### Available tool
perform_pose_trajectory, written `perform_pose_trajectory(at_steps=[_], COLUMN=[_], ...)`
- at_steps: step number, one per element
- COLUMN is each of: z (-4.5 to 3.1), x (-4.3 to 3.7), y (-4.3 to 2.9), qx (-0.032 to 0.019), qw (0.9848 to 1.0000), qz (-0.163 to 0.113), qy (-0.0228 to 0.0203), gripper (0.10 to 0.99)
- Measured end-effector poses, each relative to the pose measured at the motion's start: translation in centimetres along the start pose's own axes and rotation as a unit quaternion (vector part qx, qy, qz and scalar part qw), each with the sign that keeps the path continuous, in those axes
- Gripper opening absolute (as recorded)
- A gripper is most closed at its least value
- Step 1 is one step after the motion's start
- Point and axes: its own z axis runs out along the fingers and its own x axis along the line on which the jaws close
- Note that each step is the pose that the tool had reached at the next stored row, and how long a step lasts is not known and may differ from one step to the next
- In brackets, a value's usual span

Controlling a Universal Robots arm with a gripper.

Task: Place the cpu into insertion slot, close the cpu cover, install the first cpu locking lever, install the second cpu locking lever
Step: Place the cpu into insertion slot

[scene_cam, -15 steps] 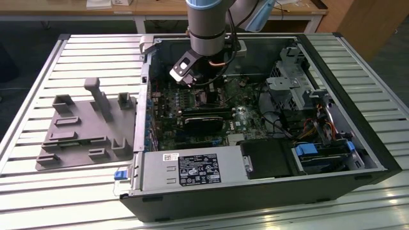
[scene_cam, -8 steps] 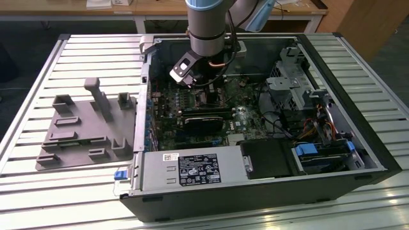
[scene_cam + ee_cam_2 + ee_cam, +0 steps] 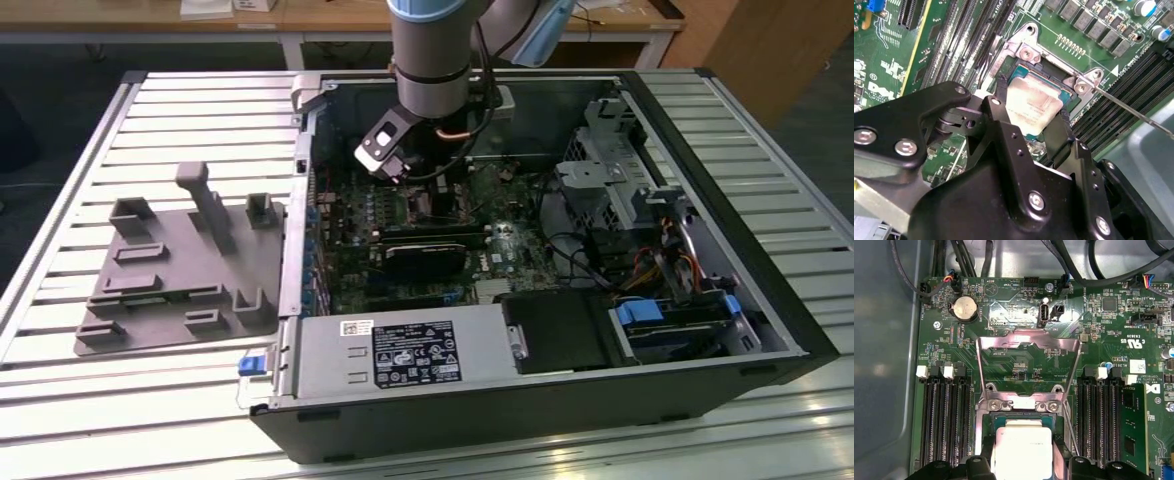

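Pinches the cpu (image 3: 1021,452) by two opposite edges in the gripper (image 3: 1031,117), right over the insertion slot (image 3: 1019,419) on the green motherboard (image 3: 1019,365); seated or just above, cannot tell. Leaves the cpu cover (image 3: 1026,341) swung open, hinged back off the slot. Reaches down into the far part of the open computer case (image 3: 534,400).

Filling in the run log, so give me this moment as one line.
gripper: shut on cpu | cpu: at insertion slot, seating unclear | cpu cover: open
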Motion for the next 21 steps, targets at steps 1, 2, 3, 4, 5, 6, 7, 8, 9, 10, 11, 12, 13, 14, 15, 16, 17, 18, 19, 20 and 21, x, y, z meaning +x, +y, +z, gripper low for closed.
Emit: perform_pose_trajectory(at_steps=[1, 2, 3, 4, 5, 6, 7, 8, 9, 10, 11, 12, 13, 14, 15, 16, 17, 18, 19, 20, 21], z=[0.02, 0.03, 0.02, 0.01, 0.0, 0.0, 0.0, 0.0, -0.01, -0.07, -0.14, -0.22, -0.34, -0.48, -0.64, -0.82, -1.0, -1.19, -1.39, -1.59, -1.76], x=[0.01, 0.01, 0.0, 0.0, 0.0, 0.0, 0.0, 0.0, 0.0, -0.01, 0.0, 0.0, 0.0, 0.01, 0.01, 0.01, 0.02, 0.02, 0.03, 0.03, 0.03], y=[0.01, 0.01, 0.0, 0.0, 0.0, 0.0, 0.0, 0.0, 0.0, 0.0, 0.01, 0.02, 0.03, 0.04, 0.06, 0.07, 0.09, 0.11, 0.13, 0.15, 0.16], qx=[-0.0003, -0.0002, -0.0001, 0.0, 0.0, 0.0, 0.0, 0.0, 0.0, 0.0001, 0.0001, 0.0, 0.0, 0.0001, 0.0, 0.0, 0.0, 0.0, 0.0, 0.0, 0.0], qw=[1.0, 1.0, 1.0, 1.0, 1.0, 1.0, 1.0, 1.0, 1.0, 1.0, 1.0, 1.0, 1.0, 1.0, 1.0, 1.0, 1.0, 1.0, 1.0, 1.0, 1.0], qz=[0.0, 0.0, 0.0, 0.0, 0.0, 0.0, 0.0, 0.0, 0.0, 0.0, 0.0, 0.0, 0.0, 0.0, 0.0, 0.0, 0.0, 0.0, 0.0, 0.0, 0.0], qy=[0.0004, 0.0004, 0.0003, 0.0001, 0.0001, 0.0001, 0.0001, 0.0002, 0.0002, 0.0, 0.0001, 0.0002, 0.0002, 0.0001, 0.0002, 0.0002, 0.0002, 0.0002, 0.0002, 0.0002, 0.0002], gripper=[0.537, 0.549, 0.549, 0.612, 0.612, 0.612, 0.612, 0.612, 0.612, 0.612, 0.612, 0.612, 0.612, 0.612, 0.612, 0.612, 0.612, 0.612, 0.612, 0.612, 0.612])
